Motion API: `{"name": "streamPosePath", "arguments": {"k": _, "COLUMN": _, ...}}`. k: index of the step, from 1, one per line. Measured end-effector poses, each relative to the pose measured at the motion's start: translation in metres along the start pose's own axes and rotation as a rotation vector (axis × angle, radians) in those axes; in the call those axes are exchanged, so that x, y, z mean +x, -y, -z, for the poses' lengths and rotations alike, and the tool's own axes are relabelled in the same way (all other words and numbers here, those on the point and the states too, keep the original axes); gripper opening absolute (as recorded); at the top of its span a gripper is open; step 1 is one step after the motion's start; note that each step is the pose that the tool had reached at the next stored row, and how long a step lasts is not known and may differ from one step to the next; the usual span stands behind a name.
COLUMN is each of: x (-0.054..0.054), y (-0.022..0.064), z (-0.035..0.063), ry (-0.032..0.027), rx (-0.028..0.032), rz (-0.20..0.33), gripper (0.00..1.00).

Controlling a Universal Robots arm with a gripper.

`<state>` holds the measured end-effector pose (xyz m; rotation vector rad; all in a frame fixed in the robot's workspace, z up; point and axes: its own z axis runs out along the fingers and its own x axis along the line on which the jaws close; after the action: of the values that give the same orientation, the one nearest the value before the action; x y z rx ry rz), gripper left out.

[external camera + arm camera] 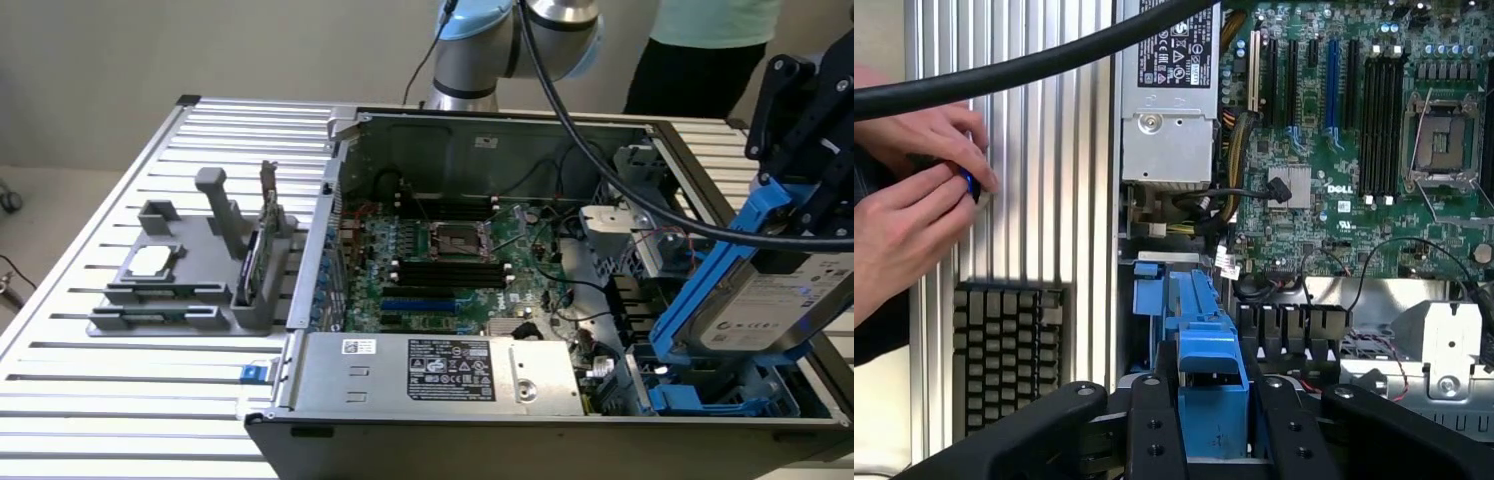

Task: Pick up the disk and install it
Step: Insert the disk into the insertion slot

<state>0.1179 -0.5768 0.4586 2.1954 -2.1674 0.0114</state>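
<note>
The disk (777, 305), a silver-grey drive with a white label in a blue carrier, hangs tilted over the open computer case (467, 120) at the exterior view's right. My gripper (805, 215) is shut on the carrier's upper end. The disk's lower end sits just above the blue drive bay (697, 397) in the case's front corner. In the wrist view the black fingers (1154, 425) clamp the blue carrier (1210, 350) from both sides, with the bay's blue rails (1154, 290) beyond it.
A grey power supply (441, 368) and the motherboard (447, 250) fill the case. A grey holder (187, 290) with a processor chip (150, 262) and an upright card (254, 255) stands on the slatted table. A person's hands (909, 220) and a keyboard (1004, 350) lie beside the case.
</note>
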Motion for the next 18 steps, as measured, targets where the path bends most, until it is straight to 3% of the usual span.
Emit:
{"name": "streamPosePath", "arguments": {"k": 8, "x": 0.0, "y": -0.003, "z": -0.0005, "ry": 0.0, "rx": 0.0007, "rz": 0.0, "gripper": 0.33}}
{"name": "streamPosePath", "arguments": {"k": 11, "x": -0.0001, "y": -0.0042, "z": -0.0008, "ry": 0.0001, "rx": 0.0059, "rz": 0.0, "gripper": 0.33}}
{"name": "streamPosePath", "arguments": {"k": 15, "x": -0.0002, "y": -0.0079, "z": -0.002, "ry": 0.0001, "rx": 0.0208, "rz": -0.001, "gripper": 0.33}}
{"name": "streamPosePath", "arguments": {"k": 18, "x": -0.0002, "y": -0.0091, "z": -0.0031, "ry": 0.0, "rx": 0.0235, "rz": -0.001, "gripper": 0.33}}
